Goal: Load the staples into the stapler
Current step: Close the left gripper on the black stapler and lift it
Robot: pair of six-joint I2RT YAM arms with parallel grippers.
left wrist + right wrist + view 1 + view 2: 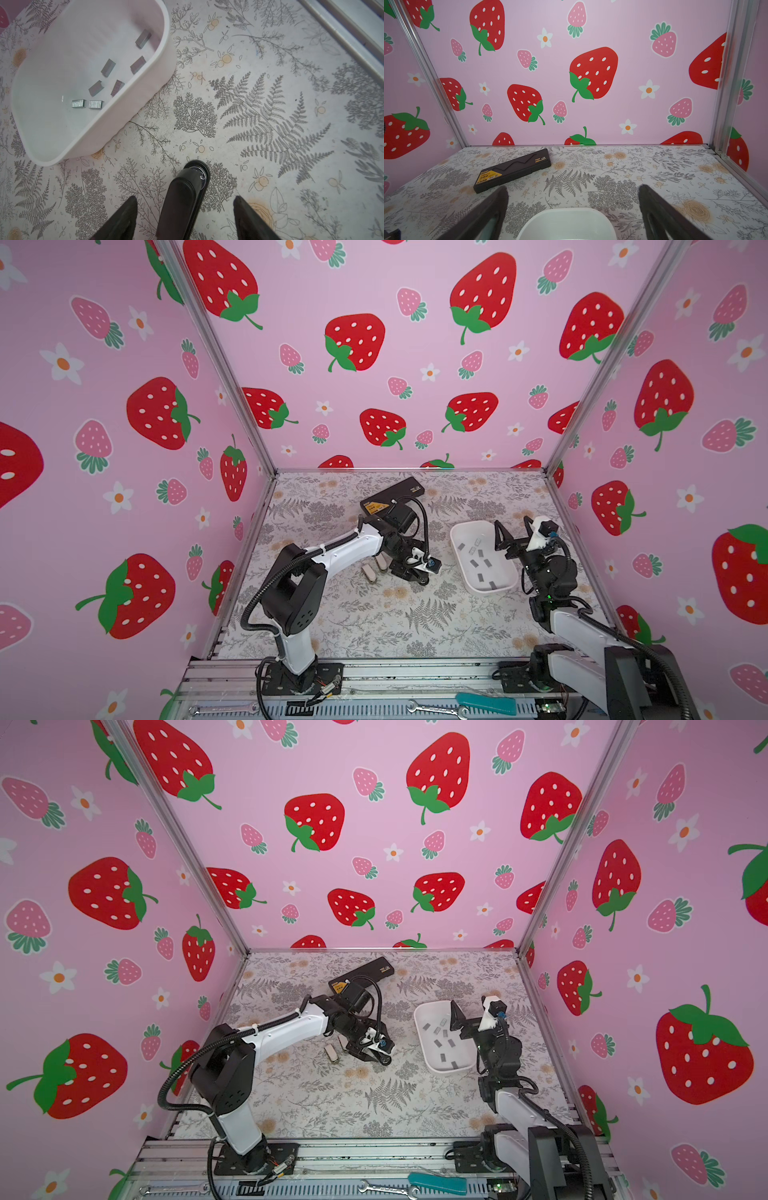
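- My left gripper [185,197] is down at the table near the middle of both top views. Its jaws are parted, and the rounded end of the black stapler [188,180] lies between them.
- Patterned table [270,83] shows between the stapler and each of my left fingers [124,216], so I am released, not squeezing it.
- My right gripper [514,531] is spread wide and grasps nothing. It hangs above the far end of the white tray [471,531], right of centre in both top views.
- The staples [475,563] are in that tray, short grey strips scattered loose over its floor. I count seven in the left wrist view, none of them touching my fingers.
- The tray stands to the right of the stapler's tip in both top views, near it but apart.
- A long black case [392,495] with a yellow label lies at the back of the table, above my left gripper in both top views and well apart from the tray.
- Two small beige pieces [369,572] lie just left of my left gripper; I cannot tell what they are.
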